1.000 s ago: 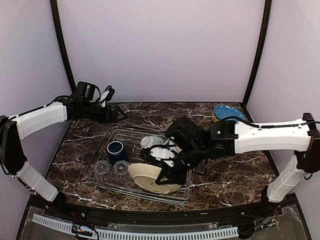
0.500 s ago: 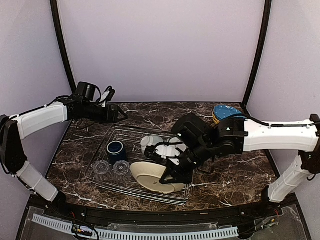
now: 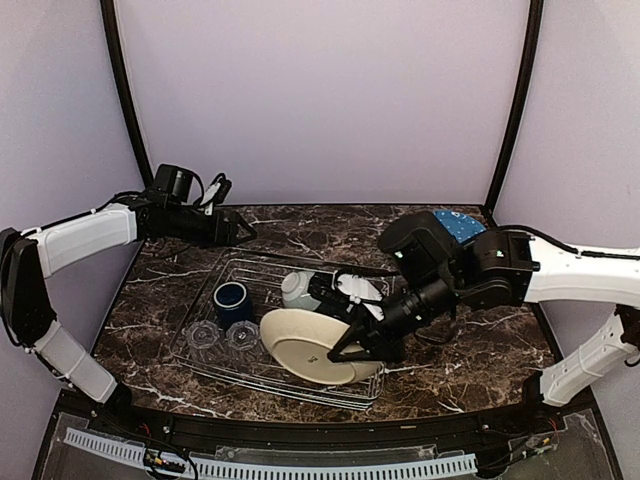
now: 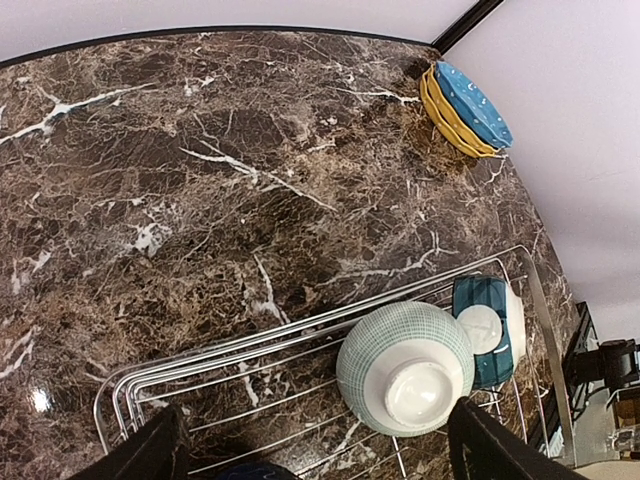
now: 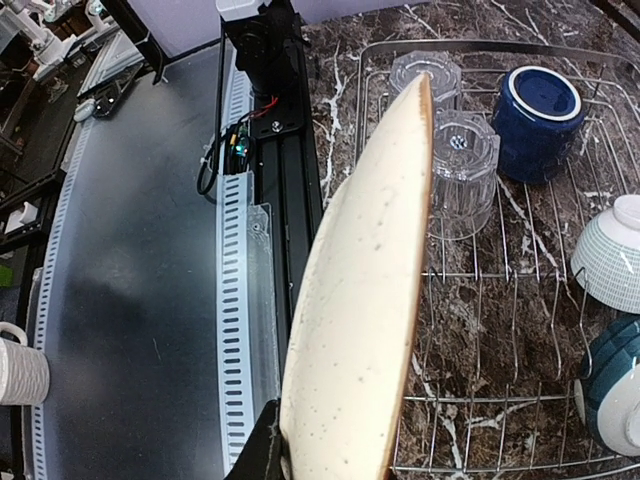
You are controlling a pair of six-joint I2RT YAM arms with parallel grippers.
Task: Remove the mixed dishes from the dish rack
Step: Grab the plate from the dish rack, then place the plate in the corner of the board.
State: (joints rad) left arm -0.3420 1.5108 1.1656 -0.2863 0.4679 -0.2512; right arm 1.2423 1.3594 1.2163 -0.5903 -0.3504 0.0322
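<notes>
While the left gripper hangs spread beyond the dish rack, the right gripper pinches the cream plate, tilted over the rack's near right. Left wrist: pale bowl and teal bowl upturned in the rack, spotted plate on the table. Right wrist: plate edge-on, glasses and mug beyond it in the rack.

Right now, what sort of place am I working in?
Likely a lab test cell staged as a kitchen: plain lilac walls close in a marble-look table, a slotted cable duct runs along its near edge, and a wire dish rack sits on it.
</notes>
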